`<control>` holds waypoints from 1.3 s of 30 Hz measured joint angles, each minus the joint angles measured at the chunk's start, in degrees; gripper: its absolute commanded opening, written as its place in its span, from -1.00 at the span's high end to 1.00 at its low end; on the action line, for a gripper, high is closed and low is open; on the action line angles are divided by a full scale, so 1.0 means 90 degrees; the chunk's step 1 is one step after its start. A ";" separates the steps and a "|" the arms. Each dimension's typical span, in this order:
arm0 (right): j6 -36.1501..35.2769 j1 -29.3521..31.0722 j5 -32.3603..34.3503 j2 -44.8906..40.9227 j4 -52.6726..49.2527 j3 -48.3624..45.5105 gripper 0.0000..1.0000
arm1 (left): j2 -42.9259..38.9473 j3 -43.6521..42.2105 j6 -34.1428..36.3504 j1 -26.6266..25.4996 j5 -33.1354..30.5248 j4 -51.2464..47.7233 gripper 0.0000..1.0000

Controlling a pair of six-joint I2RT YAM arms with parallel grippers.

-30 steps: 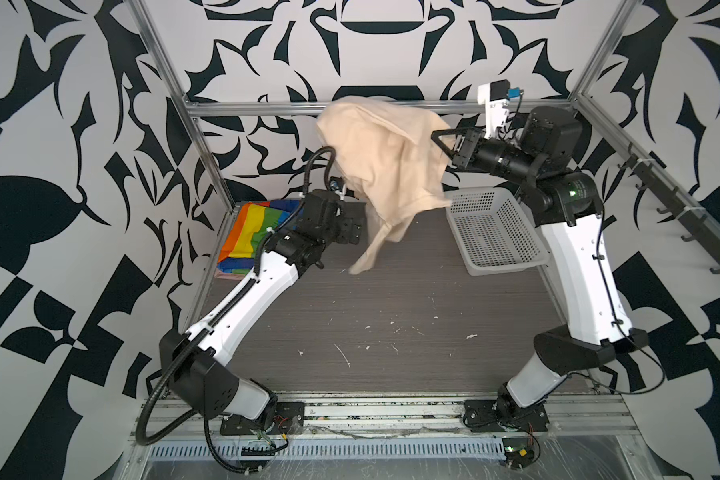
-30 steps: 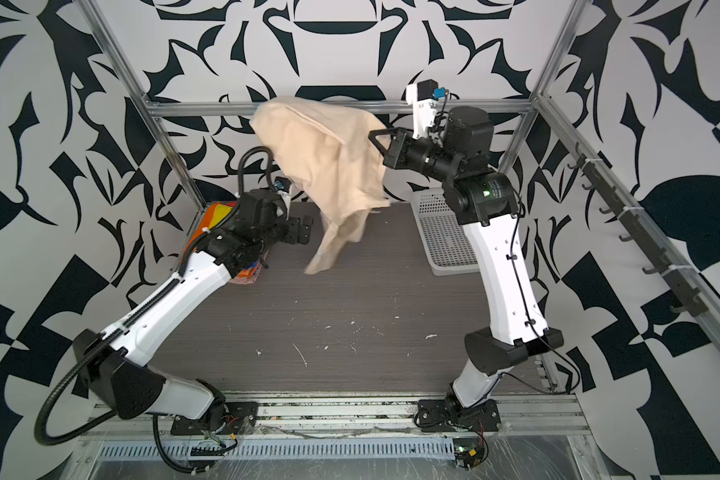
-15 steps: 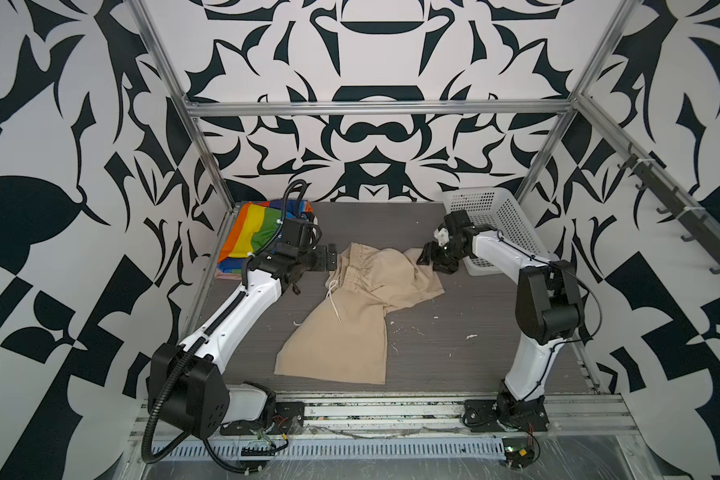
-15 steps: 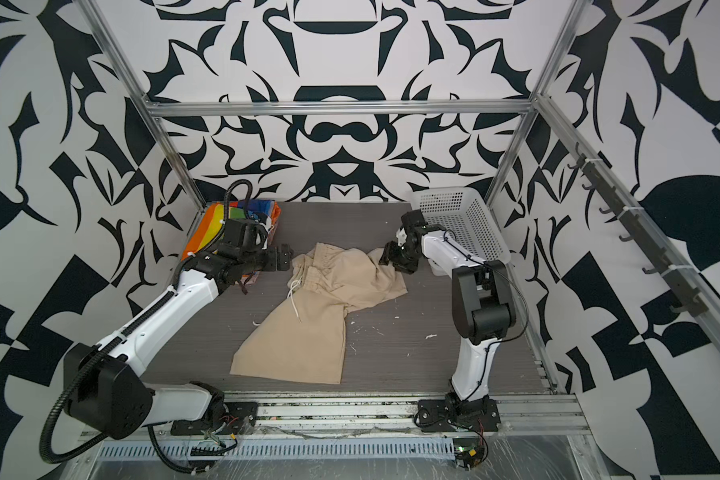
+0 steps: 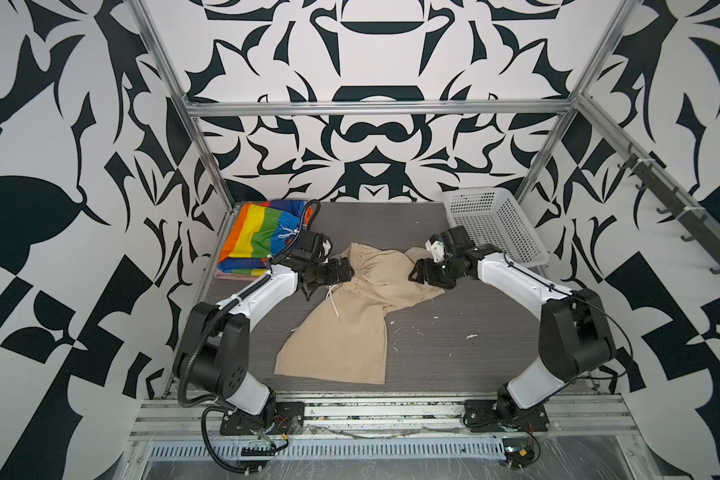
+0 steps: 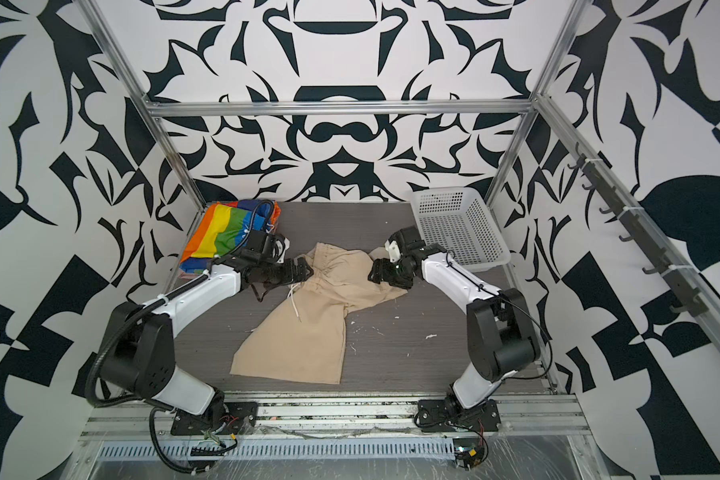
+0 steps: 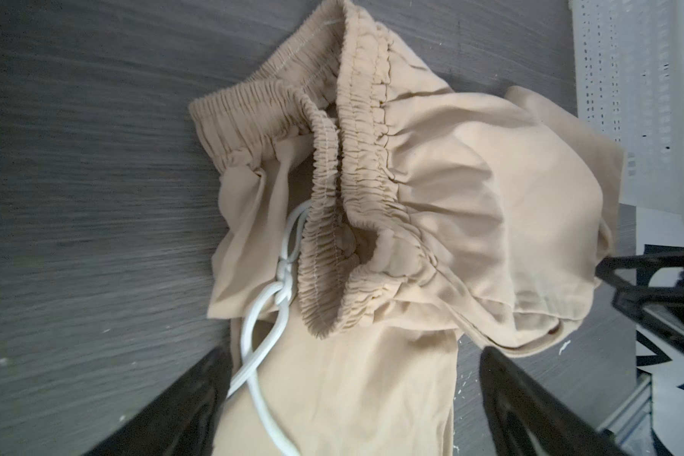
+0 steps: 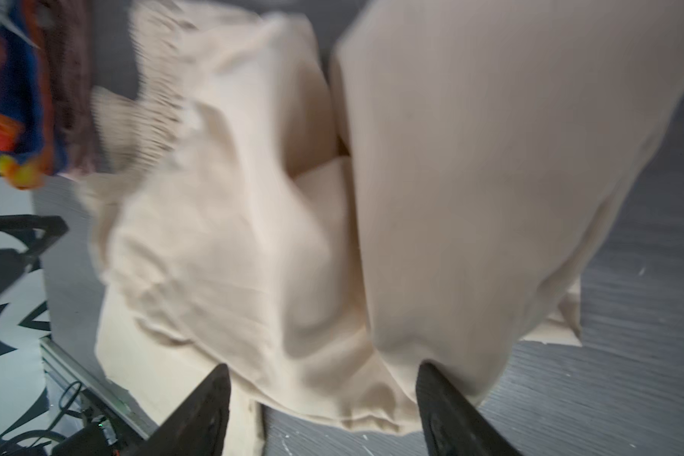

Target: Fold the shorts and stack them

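rumpled beige shorts (image 5: 346,332) on table (image 5: 454,361)

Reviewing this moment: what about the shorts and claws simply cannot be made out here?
- Pink shorts: in both top views only a thin edge shows under the rainbow shorts; its fold is hidden.
- Beige shorts: right wrist view is blurred, so waistband detail is lost.
- Right claw: open, with cloth draped between its fingers; contact cannot be told.
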 measured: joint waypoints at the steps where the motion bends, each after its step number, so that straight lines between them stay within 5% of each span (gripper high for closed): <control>1: 0.0002 0.0000 0.0000 0.0044 0.0000 -0.0024 -0.53 | 0.0148 0.0085 -0.0063 0.0000 0.0085 0.0017 -0.99; 10: -0.0058 -0.0029 0.0083 -0.0136 0.0126 -0.0109 -0.55 | 0.1197 0.1013 -0.0466 0.0000 0.0673 0.0423 -0.98; 21: -0.0124 -0.0342 0.0138 -0.0272 0.0146 -0.0449 -0.54 | 0.1411 0.0826 -0.0568 -0.0044 0.1005 0.0862 0.51; 28: -0.0095 -0.1049 0.0036 -0.0600 0.0187 -0.0534 -0.53 | 0.1338 0.0753 -0.0607 -0.0078 0.1217 0.0991 0.99; 39: 0.0328 -0.1158 -0.0151 -0.0124 0.0801 -0.0517 -0.34 | 0.0474 0.0833 -0.0631 -0.0078 0.1353 0.0862 1.00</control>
